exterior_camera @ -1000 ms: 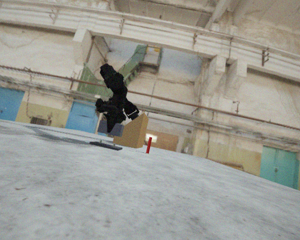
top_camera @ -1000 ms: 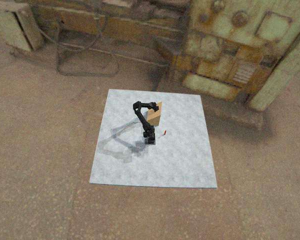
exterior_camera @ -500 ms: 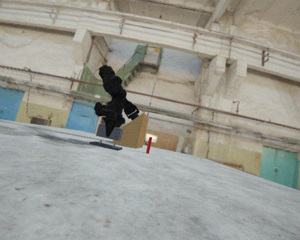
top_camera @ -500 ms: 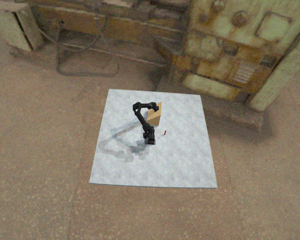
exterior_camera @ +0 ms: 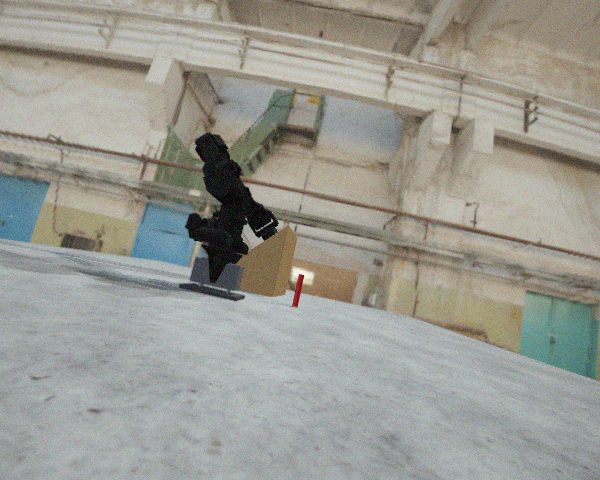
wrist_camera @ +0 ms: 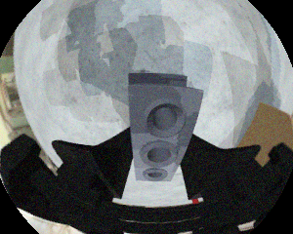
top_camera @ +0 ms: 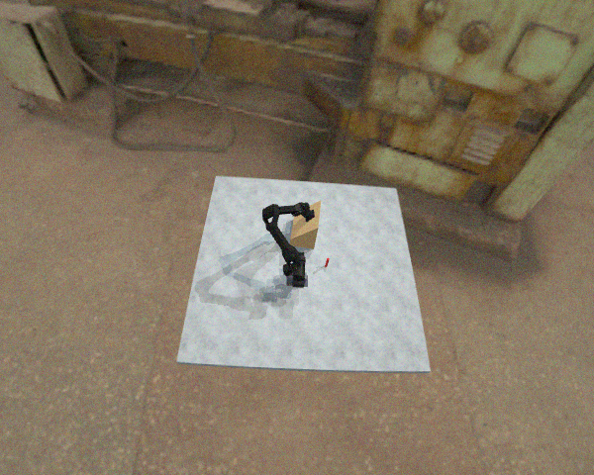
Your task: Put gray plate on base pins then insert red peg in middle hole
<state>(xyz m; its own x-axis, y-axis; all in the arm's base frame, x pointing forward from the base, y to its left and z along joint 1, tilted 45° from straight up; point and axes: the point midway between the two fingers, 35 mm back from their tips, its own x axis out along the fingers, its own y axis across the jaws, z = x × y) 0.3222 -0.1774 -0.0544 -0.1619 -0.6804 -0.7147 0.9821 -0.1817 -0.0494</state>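
Note:
My gripper points down and is shut on the gray plate, with the plate's three holes visible in the wrist view. The plate is just above the dark base, and a narrow gap with thin pins shows below it in the exterior view. I cannot tell whether the pins have entered the holes. The red peg stands upright to the right of the base; a bit of red shows at the bottom of the wrist view.
A tall tan block with a slanted top stands behind the gripper in the exterior view and on the right in the wrist view. The pale table carries the arm's shadows on the left in the top view.

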